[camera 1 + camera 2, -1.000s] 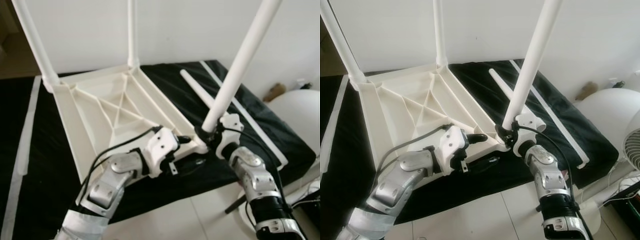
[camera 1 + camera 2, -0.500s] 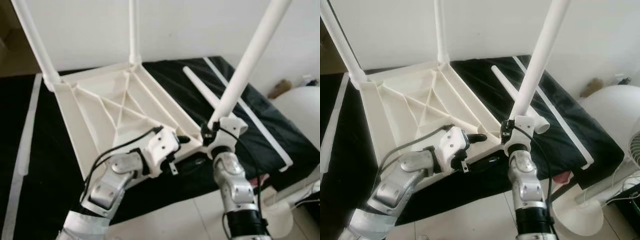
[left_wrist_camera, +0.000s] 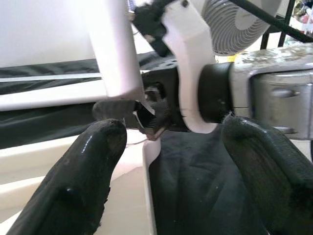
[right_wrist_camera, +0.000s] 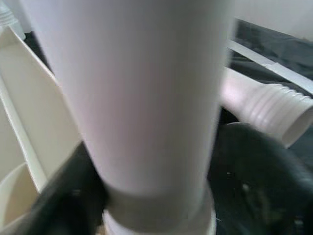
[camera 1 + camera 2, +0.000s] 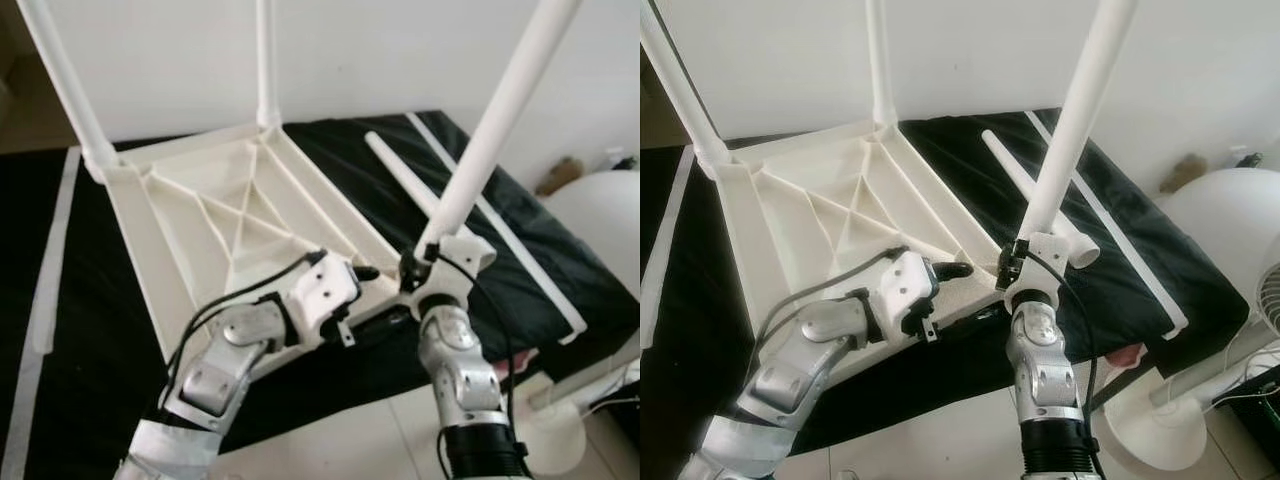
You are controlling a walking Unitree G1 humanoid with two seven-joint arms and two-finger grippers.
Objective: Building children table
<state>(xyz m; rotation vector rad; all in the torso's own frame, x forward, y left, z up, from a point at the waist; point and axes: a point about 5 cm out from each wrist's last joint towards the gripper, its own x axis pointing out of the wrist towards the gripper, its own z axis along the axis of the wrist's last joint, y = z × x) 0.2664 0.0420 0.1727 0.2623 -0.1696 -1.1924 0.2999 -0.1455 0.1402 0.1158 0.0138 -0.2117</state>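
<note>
The white plastic tabletop (image 5: 215, 225) lies upside down on a black cloth (image 5: 470, 235), ribbed underside up, with two legs already standing at its far corners. The right gripper (image 5: 418, 268) is clenched round the base of a third table leg (image 5: 490, 135), holding it upright and a little tilted, right at the tabletop's near corner socket just in front of its fingers. In the right wrist view the leg (image 4: 142, 103) runs between the two black fingers (image 4: 254, 171), its lower end meeting a collar below.

The left gripper (image 5: 375, 295) sits just beside the right one, its fingers spread either side of the tabletop's near edge close to that corner; they look released rather than pinched, one finger (image 3: 83, 166) over the pale rim.

A spare leg (image 5: 1035, 195), threaded end nearest, lies on the cloth beyond the right gripper.

My guess is these parts are light, hollow and stiff, but smooth, so a long leg will lever and slip if held high. Low, near the socket, seems the right grasp, with the tabletop braced against turning.
</note>
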